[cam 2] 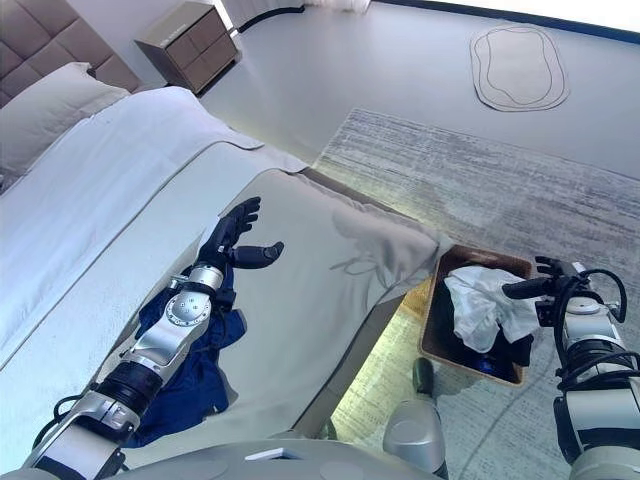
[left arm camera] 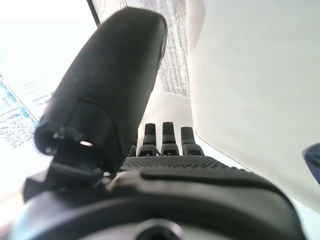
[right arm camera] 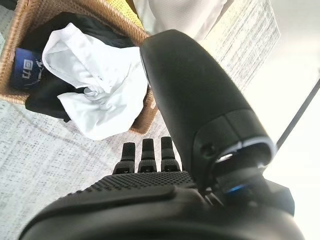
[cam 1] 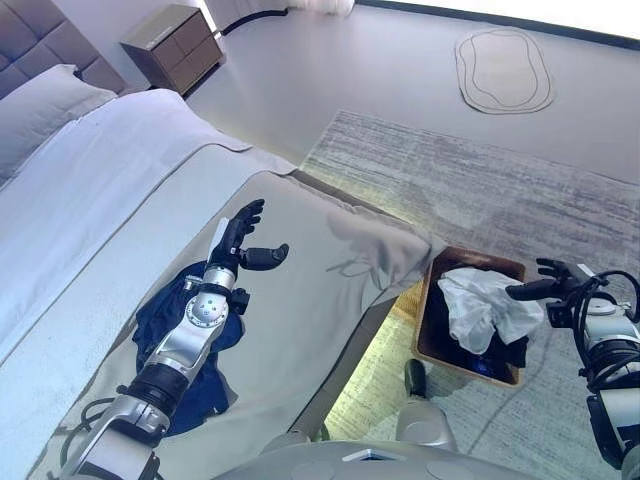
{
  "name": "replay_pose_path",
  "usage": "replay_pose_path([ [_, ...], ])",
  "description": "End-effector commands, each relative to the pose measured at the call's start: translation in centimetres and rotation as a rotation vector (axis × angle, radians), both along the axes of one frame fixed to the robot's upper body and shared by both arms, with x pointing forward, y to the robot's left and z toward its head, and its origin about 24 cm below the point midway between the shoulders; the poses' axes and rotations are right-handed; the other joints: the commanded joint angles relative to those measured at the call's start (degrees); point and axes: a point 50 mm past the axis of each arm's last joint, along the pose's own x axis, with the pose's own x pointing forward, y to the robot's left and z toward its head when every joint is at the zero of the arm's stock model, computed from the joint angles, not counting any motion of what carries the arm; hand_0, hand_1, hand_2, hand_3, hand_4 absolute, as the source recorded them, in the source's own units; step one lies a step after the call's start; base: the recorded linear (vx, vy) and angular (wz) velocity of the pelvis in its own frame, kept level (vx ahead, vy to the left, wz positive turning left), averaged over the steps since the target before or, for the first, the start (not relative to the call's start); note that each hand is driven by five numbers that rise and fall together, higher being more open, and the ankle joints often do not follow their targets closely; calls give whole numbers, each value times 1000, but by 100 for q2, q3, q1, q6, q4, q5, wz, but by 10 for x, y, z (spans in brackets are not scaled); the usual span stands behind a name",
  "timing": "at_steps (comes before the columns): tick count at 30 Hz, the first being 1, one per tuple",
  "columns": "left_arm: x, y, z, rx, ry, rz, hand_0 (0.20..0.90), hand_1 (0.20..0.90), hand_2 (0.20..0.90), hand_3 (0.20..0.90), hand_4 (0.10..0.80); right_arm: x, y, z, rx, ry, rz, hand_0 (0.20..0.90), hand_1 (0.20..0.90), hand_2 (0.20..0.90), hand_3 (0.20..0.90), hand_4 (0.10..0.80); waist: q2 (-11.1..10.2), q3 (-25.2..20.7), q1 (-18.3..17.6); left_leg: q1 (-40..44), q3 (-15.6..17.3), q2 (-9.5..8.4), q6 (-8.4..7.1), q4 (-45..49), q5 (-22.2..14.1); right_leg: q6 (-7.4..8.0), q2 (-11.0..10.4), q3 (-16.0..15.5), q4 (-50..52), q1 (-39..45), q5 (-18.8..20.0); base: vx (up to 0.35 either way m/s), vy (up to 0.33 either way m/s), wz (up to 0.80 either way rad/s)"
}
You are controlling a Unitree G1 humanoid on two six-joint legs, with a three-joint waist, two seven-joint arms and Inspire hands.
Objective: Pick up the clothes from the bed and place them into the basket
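Fingers spread on both dark hands, left (cam 1: 243, 243) and right (cam 1: 556, 285), holding nothing. Crumpled white cloth (cam 1: 485, 305) fills the brown wicker basket (cam 1: 428, 310); dark blue garment (cam 1: 200, 385) waits on the grey bed (cam 1: 320, 300).

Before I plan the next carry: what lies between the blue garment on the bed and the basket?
In the left eye view, bare grey bedcover, the bed's edge and a strip of lit rug separate the blue garment from the wicker basket; the left hand hovers above it.
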Motion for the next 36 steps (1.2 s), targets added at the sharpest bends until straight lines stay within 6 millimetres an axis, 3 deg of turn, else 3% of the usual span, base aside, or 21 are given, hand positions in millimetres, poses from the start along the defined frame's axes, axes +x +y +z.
replay_pose_path([
  [1,14,1,39,-9,-208,4,900,900,900,900,800,20,7,17,-59,-73,67,900,900,900,900,800,-541,-425,51,-230,-58,-108,108,337,-372,160,103,307,25,262,-543,7,29,8],
  [5,12,3,33,-15,-188,31,900,900,900,900,800,27,17,16,-19,-102,110,900,900,900,900,800,-654,-496,160,-180,-150,-89,111,311,-340,141,101,234,40,371,-561,19,20,14],
  [11,7,10,23,-28,-156,89,900,900,900,900,800,56,48,33,4,-225,223,900,900,900,900,800,-797,-518,447,-181,-368,-74,93,251,-251,123,36,8,55,510,-581,-4,14,19],
  [20,-6,29,10,-53,-121,211,900,900,900,900,800,108,108,92,-121,-438,372,900,900,900,900,800,-829,-427,1082,-420,-939,-178,81,47,-36,79,-103,-487,60,608,-625,-46,34,37],
  [22,-9,34,7,-45,-108,210,900,900,900,900,800,115,121,102,-141,-486,401,900,900,900,900,800,-841,-432,1197,-455,-865,-160,62,22,22,78,-148,-719,74,662,-641,18,42,52],
  [25,-11,34,6,-20,-98,157,900,900,900,900,800,117,133,114,-188,-556,411,900,900,900,900,800,-905,-431,1262,-442,-256,-63,4,92,127,123,-322,-1269,85,802,-616,30,99,72],
  [26,-10,34,7,-15,-98,151,900,900,900,900,800,118,135,116,-199,-567,412,900,900,900,900,800,-913,-417,1286,-430,-257,-82,9,111,112,144,-354,-1325,95,837,-616,34,111,102],
  [31,-12,38,9,-4,-91,164,900,900,900,900,800,127,155,130,-239,-615,469,900,900,900,900,800,-921,-405,1585,-454,-498,-310,209,217,-25,275,-593,-1509,379,898,-657,94,130,71],
  [34,-15,43,9,2,-74,167,900,900,900,900,800,128,159,126,-221,-605,487,900,900,900,900,800,-881,-452,1741,-471,-696,-433,327,152,-29,225,-664,-1548,908,846,-861,111,126,39],
  [36,-18,49,7,34,-59,164,900,900,900,900,800,125,163,118,-168,-584,499,900,900,900,900,800,-847,-403,1732,-459,-975,-518,447,179,-75,230,-754,-1290,2040,356,-785,131,64,42],
])
